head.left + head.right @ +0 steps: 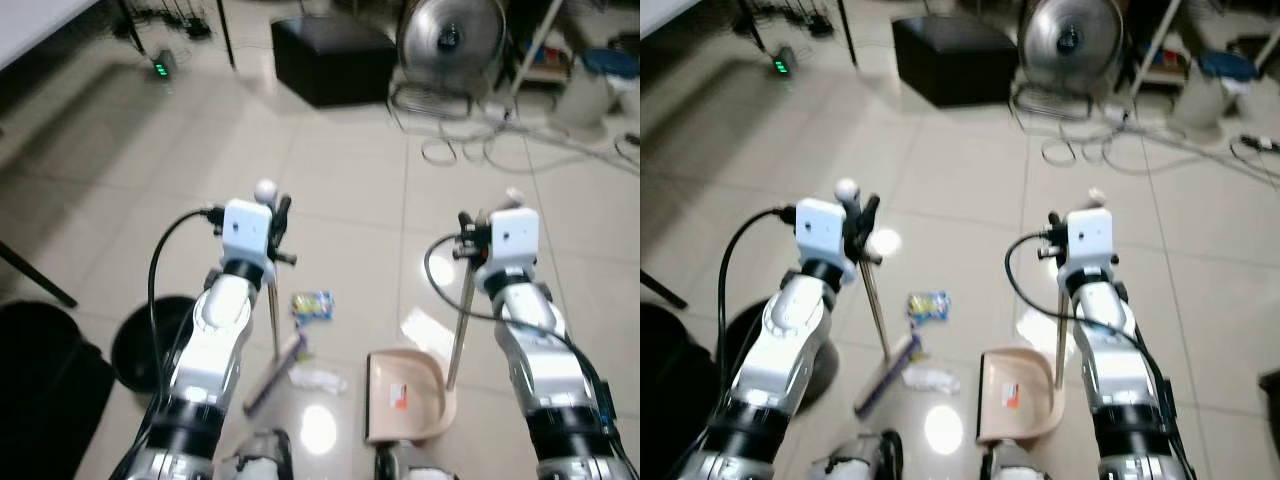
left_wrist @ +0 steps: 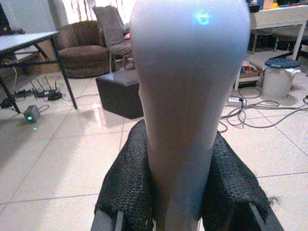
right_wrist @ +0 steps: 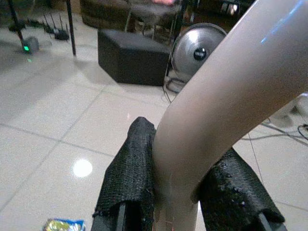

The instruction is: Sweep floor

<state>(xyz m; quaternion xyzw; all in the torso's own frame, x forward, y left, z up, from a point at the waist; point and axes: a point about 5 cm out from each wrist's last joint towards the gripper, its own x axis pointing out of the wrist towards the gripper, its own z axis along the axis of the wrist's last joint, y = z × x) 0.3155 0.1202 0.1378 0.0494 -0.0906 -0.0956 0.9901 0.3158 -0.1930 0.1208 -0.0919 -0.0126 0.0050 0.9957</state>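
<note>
Left eye view: our left gripper (image 1: 280,222) is clenched round the top of the broom (image 1: 274,330) handle, its head on the tiles beside a white scrap (image 1: 318,379), and our right gripper (image 1: 468,240) is clamped on the upright handle of the beige dustpan (image 1: 402,397) standing to the right. A yellow-blue wrapper (image 1: 312,305) lies just beyond the broom head. We judge this the gathering step; next, draw both pieces of litter rightward into the pan's open mouth, holding the pan flat.
</note>
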